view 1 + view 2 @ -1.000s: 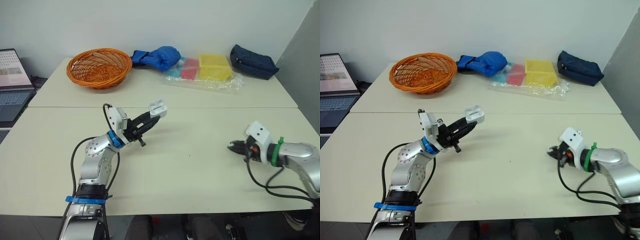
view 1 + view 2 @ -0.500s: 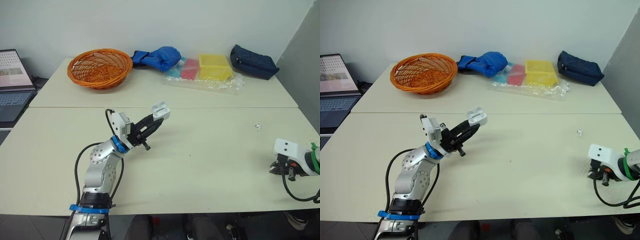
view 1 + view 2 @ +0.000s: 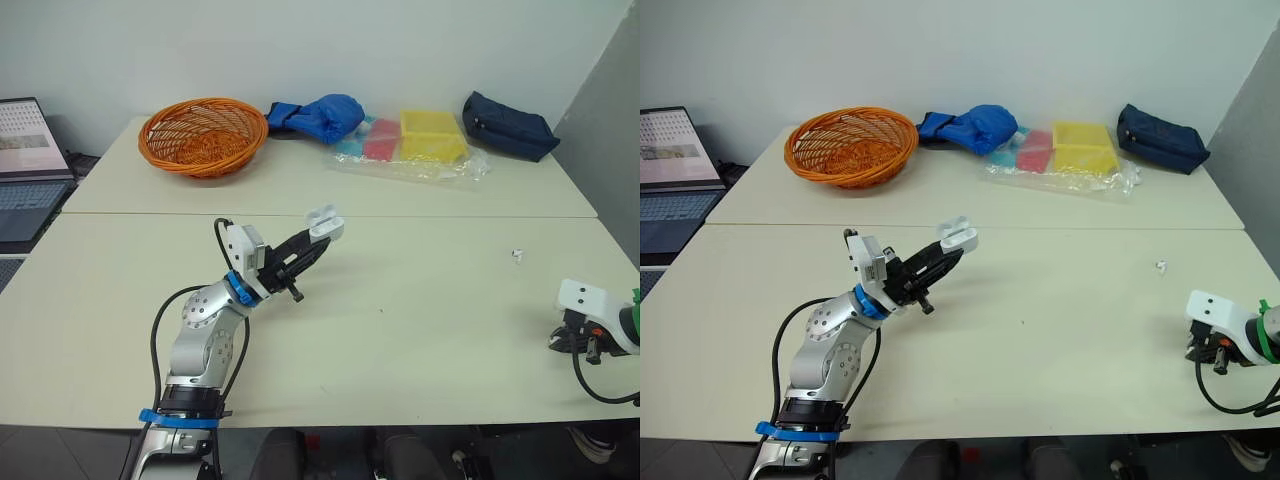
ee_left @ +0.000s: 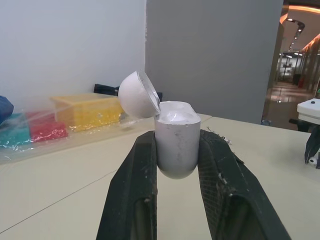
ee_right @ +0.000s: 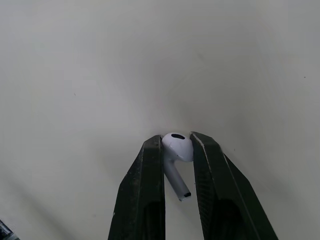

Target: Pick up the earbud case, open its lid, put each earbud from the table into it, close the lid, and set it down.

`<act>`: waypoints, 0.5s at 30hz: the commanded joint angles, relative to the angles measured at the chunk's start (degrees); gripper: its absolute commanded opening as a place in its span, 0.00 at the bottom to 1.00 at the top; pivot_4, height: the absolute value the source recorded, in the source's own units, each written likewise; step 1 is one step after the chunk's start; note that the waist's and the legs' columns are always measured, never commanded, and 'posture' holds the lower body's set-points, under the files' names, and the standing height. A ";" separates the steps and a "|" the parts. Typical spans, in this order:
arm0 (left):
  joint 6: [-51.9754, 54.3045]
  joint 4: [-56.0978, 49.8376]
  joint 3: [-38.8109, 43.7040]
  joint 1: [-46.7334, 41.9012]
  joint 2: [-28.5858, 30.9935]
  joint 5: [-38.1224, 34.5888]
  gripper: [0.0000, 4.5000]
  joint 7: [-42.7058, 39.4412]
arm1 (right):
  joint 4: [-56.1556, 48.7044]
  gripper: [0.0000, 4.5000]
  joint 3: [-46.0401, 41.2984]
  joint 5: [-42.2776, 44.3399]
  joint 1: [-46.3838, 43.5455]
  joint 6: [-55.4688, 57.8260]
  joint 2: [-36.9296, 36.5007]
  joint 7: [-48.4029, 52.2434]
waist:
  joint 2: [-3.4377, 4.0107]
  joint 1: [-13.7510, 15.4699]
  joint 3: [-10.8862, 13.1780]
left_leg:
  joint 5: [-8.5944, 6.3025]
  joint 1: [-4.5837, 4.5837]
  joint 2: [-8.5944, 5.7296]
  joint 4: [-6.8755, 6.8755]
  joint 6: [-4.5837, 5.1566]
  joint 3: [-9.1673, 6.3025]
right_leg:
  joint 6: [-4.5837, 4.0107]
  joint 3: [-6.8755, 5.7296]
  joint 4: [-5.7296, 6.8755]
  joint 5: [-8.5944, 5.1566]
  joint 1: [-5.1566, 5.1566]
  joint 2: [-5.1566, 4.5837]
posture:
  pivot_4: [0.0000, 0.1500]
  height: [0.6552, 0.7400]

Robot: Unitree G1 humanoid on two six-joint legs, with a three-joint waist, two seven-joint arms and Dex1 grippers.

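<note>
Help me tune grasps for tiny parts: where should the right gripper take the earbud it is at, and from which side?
Take the earbud by its rounded head, one finger on each flank, with the right gripper coming down from above the table. The head is its widest part and fills the gap; the thin stem runs between the fingers and would likely slip.

Far table (image 3: 300, 185), back edge: basket (image 3: 203, 135) at the left corner, cloth bundle (image 3: 318, 115) just right of it, then plastic bag (image 3: 415, 148), pouch (image 3: 507, 125) at the right corner. Laptop (image 3: 25, 160) off the left edge. Over the near table (image 3: 400, 330), left of middle, left tool (image 3: 312, 243) pinches the earbud case (image 3: 326, 223). Right tool (image 5: 176, 141) by the front right corner grips an earbud (image 5: 177, 148); loose earbud (image 3: 516, 255) lies farther back along that edge.
</note>
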 commanded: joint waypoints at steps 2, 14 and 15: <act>-0.15 -2.96 -0.04 -0.28 0.14 -0.92 0.17 0.00 | 0.68 0.09 -0.87 -1.17 1.82 0.25 0.23 -0.84 | 0.00 0.00 0.00 | 0.00 0.02 0.00 0.01 0.00 -0.02 | -0.01 -0.02 -0.01 0.00 0.04 0.00 | 1.00 1.00; -0.71 -1.76 -0.05 -0.76 -0.09 -0.70 0.17 -0.43 | 0.77 0.09 -1.70 -1.59 1.99 0.76 0.62 -1.51 | 0.00 0.02 0.00 | 0.00 0.03 -0.01 0.05 0.00 -0.01 | 0.01 -0.01 -0.04 0.01 0.09 -0.02 | 1.00 1.00; -0.81 -1.73 -0.01 -0.68 -0.10 -0.68 0.17 -0.43 | 0.77 0.09 -1.59 -1.55 1.84 1.01 0.64 -1.39 | 0.00 0.02 0.00 | 0.00 0.03 -0.01 0.05 0.00 -0.01 | 0.01 0.00 -0.04 0.01 0.09 -0.02 | 1.00 1.00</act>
